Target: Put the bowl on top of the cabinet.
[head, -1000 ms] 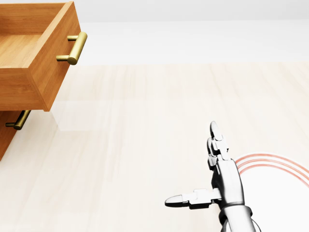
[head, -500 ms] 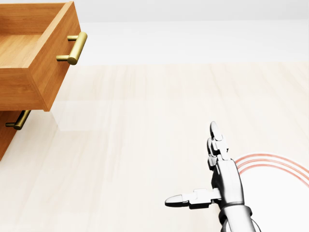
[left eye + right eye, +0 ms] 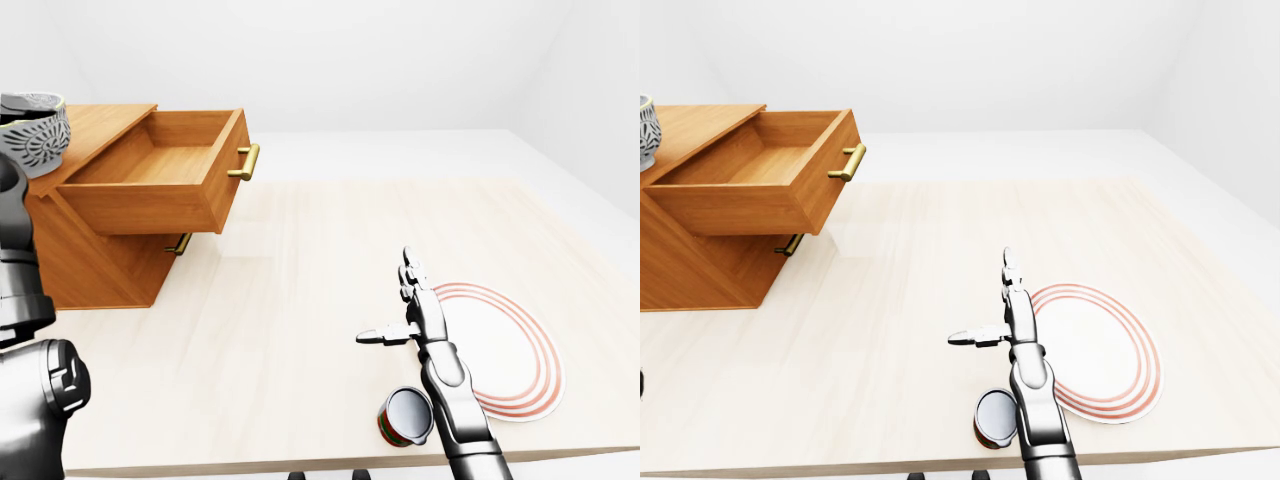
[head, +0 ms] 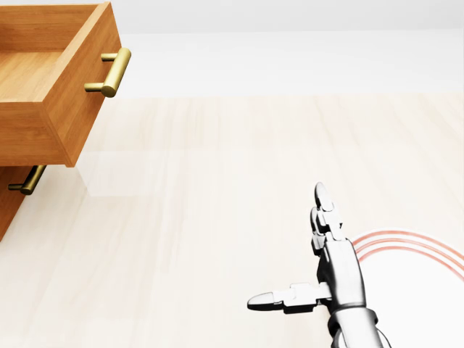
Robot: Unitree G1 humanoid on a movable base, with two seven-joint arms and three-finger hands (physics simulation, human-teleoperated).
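Note:
The grey patterned bowl (image 3: pixel 32 134) is at the left edge of the left-eye view, over the wooden cabinet's top (image 3: pixel 95 130); only its edge shows as the bowl (image 3: pixel 645 132) in the right-eye view. My left arm (image 3: pixel 18 260) rises along the left edge up to the bowl. Its fingers are hidden there, so I cannot tell whether they hold the bowl. My right hand (image 3: pixel 392 303) hovers over the table at the lower right, fingers straight and thumb spread, open and holding nothing; the same right hand (image 4: pixel 299 254) also shows in the head view.
The cabinet's upper drawer (image 3: pixel 160 185) is pulled out and has a brass handle (image 3: pixel 246 162). A white plate with red rings (image 3: pixel 505 350) lies right of my right hand. A small can (image 3: pixel 405 416) stands upright by my right forearm, near the table's (image 3: pixel 300 260) bottom edge.

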